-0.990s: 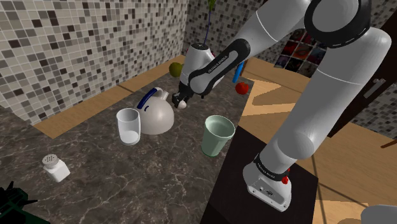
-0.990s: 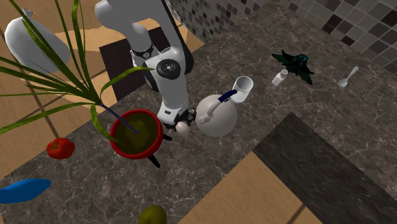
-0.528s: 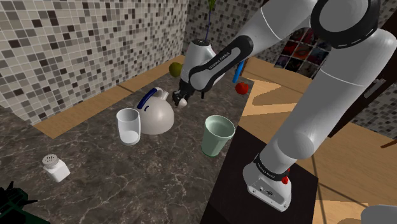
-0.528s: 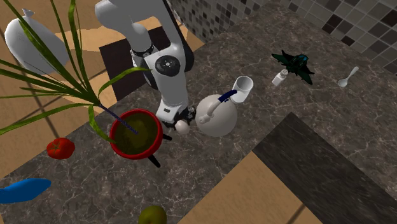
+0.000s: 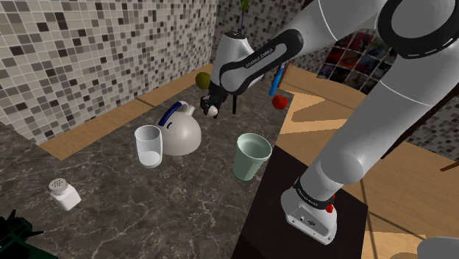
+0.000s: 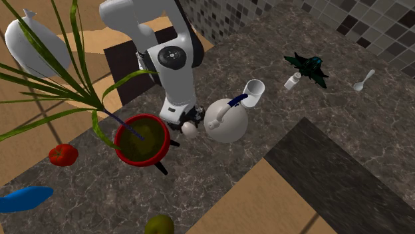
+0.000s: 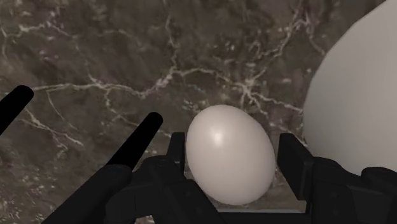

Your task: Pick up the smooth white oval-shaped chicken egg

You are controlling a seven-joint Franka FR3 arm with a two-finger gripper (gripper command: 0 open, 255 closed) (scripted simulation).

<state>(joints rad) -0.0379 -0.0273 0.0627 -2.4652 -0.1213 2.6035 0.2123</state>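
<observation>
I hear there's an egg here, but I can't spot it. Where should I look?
Start at the dark marble counter and find the big white domed kettle with the blue handle. Just beside it, the black claw clasps the egg: small, smooth, pale and oval, far smaller than the kettle.

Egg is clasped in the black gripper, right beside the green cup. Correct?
Wrong on the neighbour. The egg, clasped by the gripper, is beside the white kettle, not the green cup, which stands apart, nearer the stand. The shoulder view shows it.
</observation>
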